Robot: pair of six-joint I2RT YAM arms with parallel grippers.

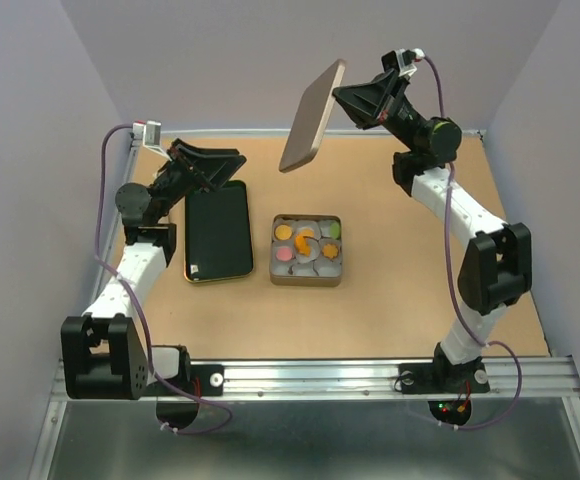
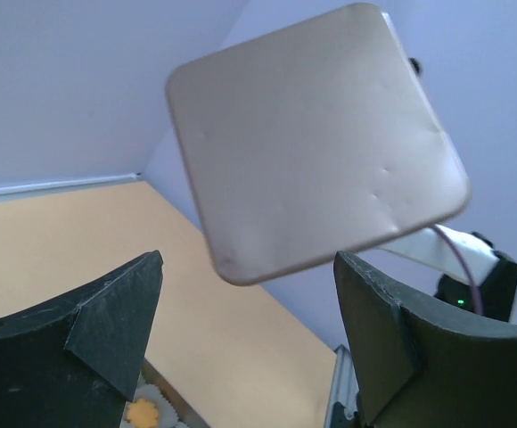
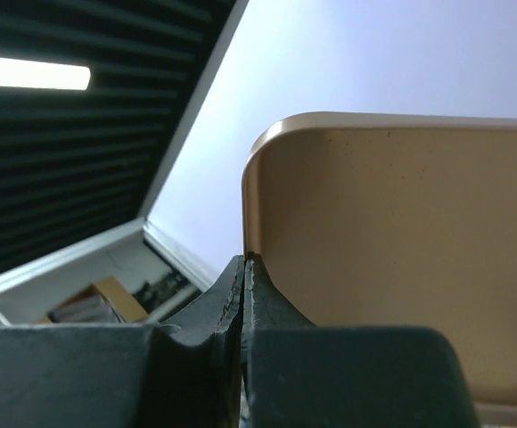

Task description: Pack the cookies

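No readable text, brand, number or sign in any of the three views. A small pale sticker [image 1: 198, 268] is seen at the near left corner of the black tray [image 1: 218, 230], but its print is too small to be read. No marking can be made out on the gold lid [image 2: 316, 143], seen from both sides in the wrist views.
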